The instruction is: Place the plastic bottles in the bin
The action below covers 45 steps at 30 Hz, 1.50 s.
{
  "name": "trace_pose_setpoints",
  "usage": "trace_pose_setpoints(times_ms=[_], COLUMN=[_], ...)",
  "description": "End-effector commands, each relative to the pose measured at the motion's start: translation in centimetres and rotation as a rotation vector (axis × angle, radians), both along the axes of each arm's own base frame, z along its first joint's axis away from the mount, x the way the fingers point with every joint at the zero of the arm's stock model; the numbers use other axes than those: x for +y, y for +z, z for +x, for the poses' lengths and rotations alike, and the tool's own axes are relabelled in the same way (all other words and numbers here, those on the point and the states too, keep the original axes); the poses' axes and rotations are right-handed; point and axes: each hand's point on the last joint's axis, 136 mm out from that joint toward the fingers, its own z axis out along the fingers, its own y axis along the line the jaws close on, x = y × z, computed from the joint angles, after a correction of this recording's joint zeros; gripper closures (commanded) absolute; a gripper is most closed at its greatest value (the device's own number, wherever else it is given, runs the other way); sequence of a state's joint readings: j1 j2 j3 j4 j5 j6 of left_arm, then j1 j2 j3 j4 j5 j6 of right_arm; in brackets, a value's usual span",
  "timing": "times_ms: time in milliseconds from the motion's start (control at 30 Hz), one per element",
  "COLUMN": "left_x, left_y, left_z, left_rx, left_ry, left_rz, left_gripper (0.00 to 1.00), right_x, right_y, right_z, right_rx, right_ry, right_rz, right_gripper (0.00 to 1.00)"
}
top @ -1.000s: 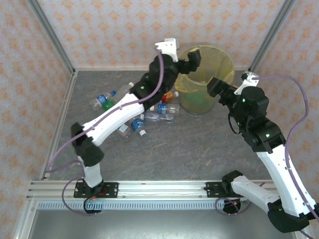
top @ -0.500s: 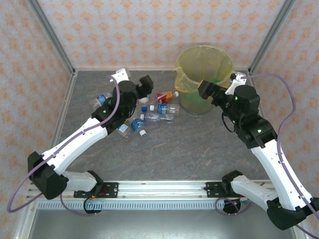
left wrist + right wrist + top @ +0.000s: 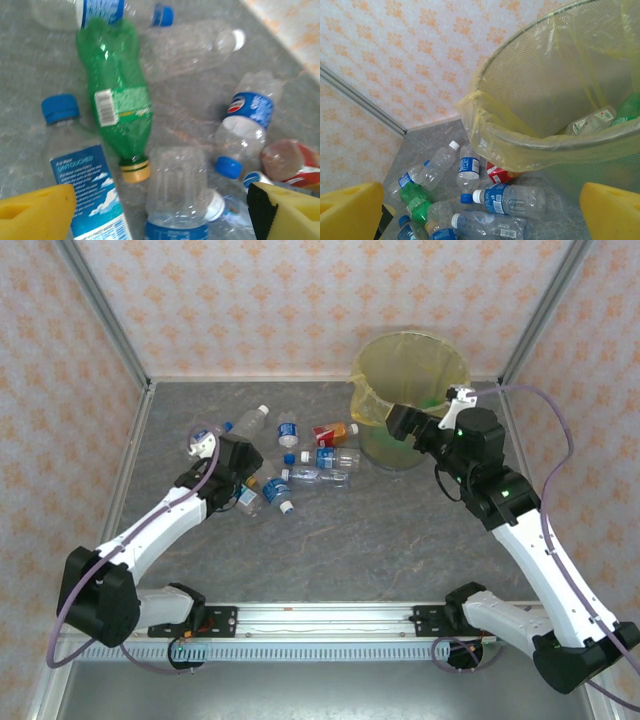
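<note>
Several plastic bottles lie in a pile left of the bin (image 3: 440, 365), a yellow-lined translucent bucket. My left gripper (image 3: 238, 462) hangs low over the pile's left side, open. In the left wrist view its yellow fingers (image 3: 35, 212) flank a clear blue-labelled bottle (image 3: 177, 190), without touching it. A green bottle (image 3: 117, 95) lies just beyond, cap toward the gripper. My right gripper (image 3: 398, 422) is open and empty at the bin's near rim (image 3: 520, 145). Inside the bin lie a clear bottle (image 3: 592, 120) and a green one (image 3: 630, 107).
A red-labelled bottle (image 3: 330, 433) and two clear ones (image 3: 337, 457) lie close against the bin's left side. Metal corner posts (image 3: 100, 310) and patterned walls enclose the grey table (image 3: 350, 540). The near half of the table is bare.
My left arm has swung from above the bin back left and down onto the bottle pile, its jaws narrowing a little. The right gripper has edged left along the bin.
</note>
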<state>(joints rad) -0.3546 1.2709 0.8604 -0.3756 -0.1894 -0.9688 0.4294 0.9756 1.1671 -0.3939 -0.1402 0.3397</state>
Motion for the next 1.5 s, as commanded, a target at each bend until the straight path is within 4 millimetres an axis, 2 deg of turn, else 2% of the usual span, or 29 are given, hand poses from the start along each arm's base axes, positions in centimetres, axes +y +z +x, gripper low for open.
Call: trace_pose_setpoints(times_ms=[0, 100, 233, 600, 967, 1233, 1467], left_x=[0.2, 0.5, 0.5, 0.1, 1.1, 0.6, 0.0], left_y=[-2.8, -5.0, -6.5, -10.3, -9.0, -9.4, -10.5], left_z=[-1.1, -1.6, -1.6, -2.6, -3.7, -3.0, -2.9], left_rx=[0.106, 0.177, 0.232, 0.366, 0.356, 0.349, 0.369], left_ry=[0.023, 0.038, 0.037, 0.031, 0.053, 0.025, 0.009], left_rz=[-0.04, -0.051, -0.05, -0.066, -0.038, -0.047, -0.064], left_gripper=[0.14, 0.21, 0.26, 0.28, 0.27, 0.23, 0.23], right_x=[0.3, 0.1, -0.2, -0.5, -0.2, -0.2, -0.5], right_y=[0.8, 0.8, 0.8, 0.1, 0.1, 0.4, 0.1], right_z=[-0.1, -0.4, -0.5, -0.5, -0.2, -0.3, -0.7], right_rx=[-0.033, -0.04, -0.05, -0.053, -0.056, -0.059, -0.053], right_ry=[0.012, 0.014, 0.005, -0.006, 0.01, 0.013, 0.005], right_rz=[0.025, 0.023, 0.013, -0.025, -0.044, -0.048, -0.039], right_gripper=[0.0, 0.0, 0.0, 0.0, 0.0, 0.0, 0.0])
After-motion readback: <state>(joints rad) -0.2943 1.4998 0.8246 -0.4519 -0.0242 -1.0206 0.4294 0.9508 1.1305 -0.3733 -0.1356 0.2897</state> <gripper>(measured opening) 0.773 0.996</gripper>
